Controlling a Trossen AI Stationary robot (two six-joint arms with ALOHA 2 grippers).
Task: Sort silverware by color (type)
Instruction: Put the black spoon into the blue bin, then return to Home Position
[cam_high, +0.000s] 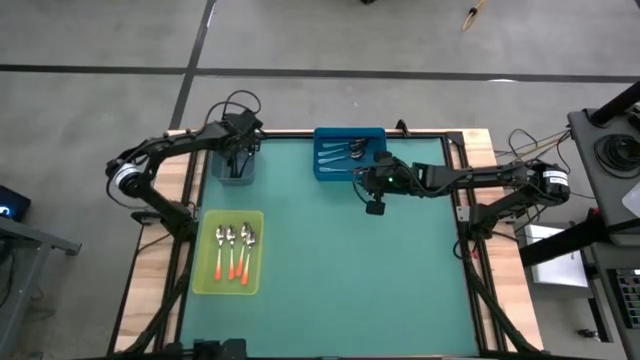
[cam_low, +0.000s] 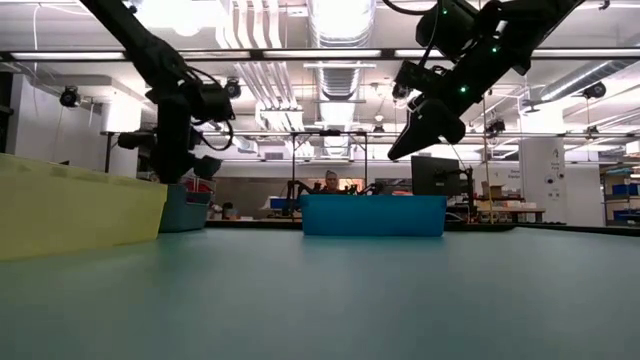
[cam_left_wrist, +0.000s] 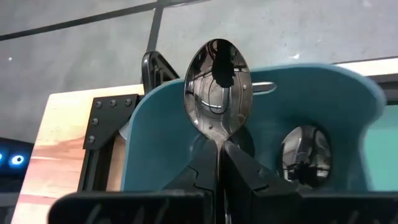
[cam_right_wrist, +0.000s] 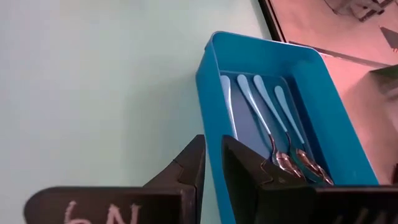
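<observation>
On my far left, a yellow-green tray (cam_high: 206, 262) lies on the green tabletop (cam_high: 340, 260). It holds four orange-handled spoons (cam_high: 236, 252) side by side, their shiny bowls pointing away from me. Behind it, my left jaws (cam_left_wrist: 219, 163) hover over a small grey-blue bin (cam_high: 236, 172) at the tabletop's back left corner, clenched on the neck of an all-dark metal spoon (cam_left_wrist: 217, 87) whose mirror-bright bowl stands upright; a second dark bowl rests inside the bin. Toward the middle back, a blue tray (cam_right_wrist: 214, 81) holds four light blue-handled spoons (cam_right_wrist: 260, 102) lying parallel. My right jaws (cam_right_wrist: 212, 163), nearly closed and holding nothing, hang just beside that tray's near edge.
</observation>
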